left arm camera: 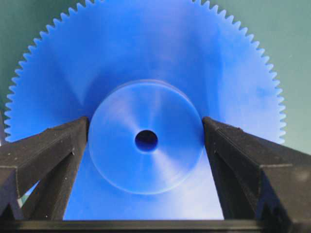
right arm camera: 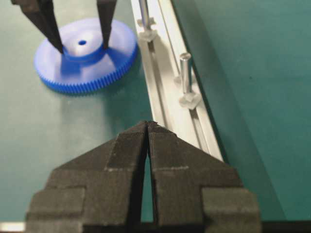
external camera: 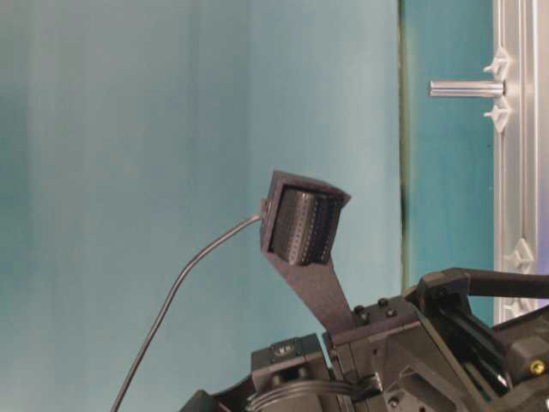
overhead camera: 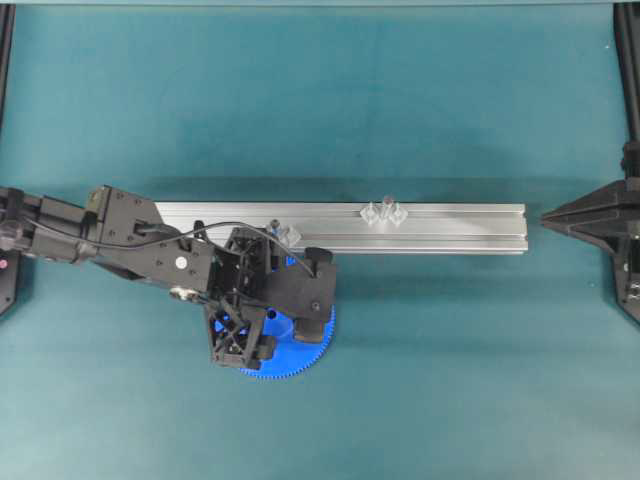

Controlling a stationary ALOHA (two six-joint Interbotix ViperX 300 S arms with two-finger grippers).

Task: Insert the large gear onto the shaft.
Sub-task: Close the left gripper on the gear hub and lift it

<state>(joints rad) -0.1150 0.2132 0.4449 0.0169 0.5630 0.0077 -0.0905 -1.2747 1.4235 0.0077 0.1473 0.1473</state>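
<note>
A flat blue plastic large gear (left arm camera: 146,97), fine-toothed with a raised hub, is straddled at frame centre by the wide-open left end effector (left arm camera: 146,141); the hub is gripped.

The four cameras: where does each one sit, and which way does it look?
Overhead: above the table, looking straight down; both arms show, left gripper over the blue gear.
Table-level: low, image turned sideways; shows the shaft, the rail and part of the left arm.
Left wrist: looks down between open gripper fingers at the gear's hub.
Right wrist: looks along the table past the shut right gripper.
Both wrist views share the gear.
</note>
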